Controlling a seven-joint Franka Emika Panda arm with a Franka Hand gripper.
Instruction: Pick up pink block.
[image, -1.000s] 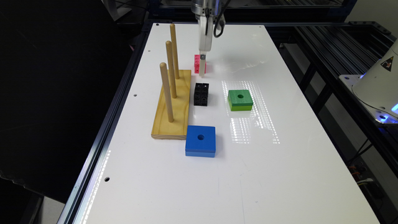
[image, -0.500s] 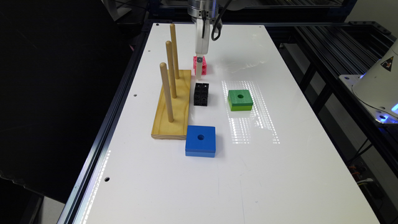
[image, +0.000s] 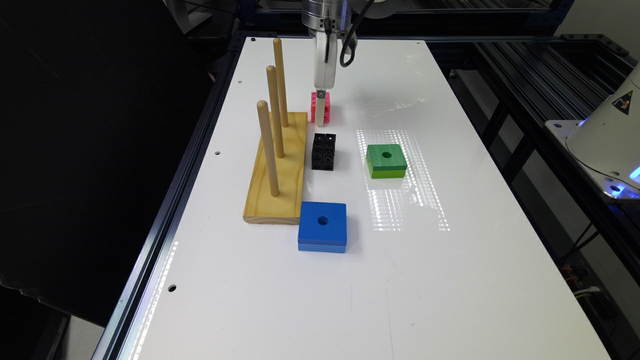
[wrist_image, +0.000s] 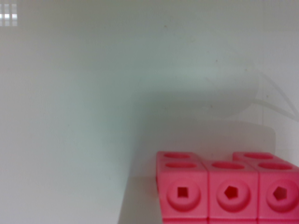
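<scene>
The pink block (image: 325, 107) is several small cubes joined together, with round holes, standing on the white table (image: 450, 280) beside the far end of the wooden peg base. My gripper (image: 320, 119) comes straight down from above and reaches the block, its white tip overlapping the block's front face in the exterior view. Up close in the wrist view, the pink block (wrist_image: 224, 189) lies at the frame's edge with bare table beyond it. Whether the block is gripped cannot be told.
A wooden base (image: 278, 170) with three upright pegs stands just to the exterior view's left of the block. A black cube (image: 323, 151) sits right in front of it. A green block (image: 385, 160) and a blue block (image: 322, 226) lie nearer the camera.
The gripper has shifted slightly to the exterior view's left and come lower at the pink block. The blocks have stayed in place.
</scene>
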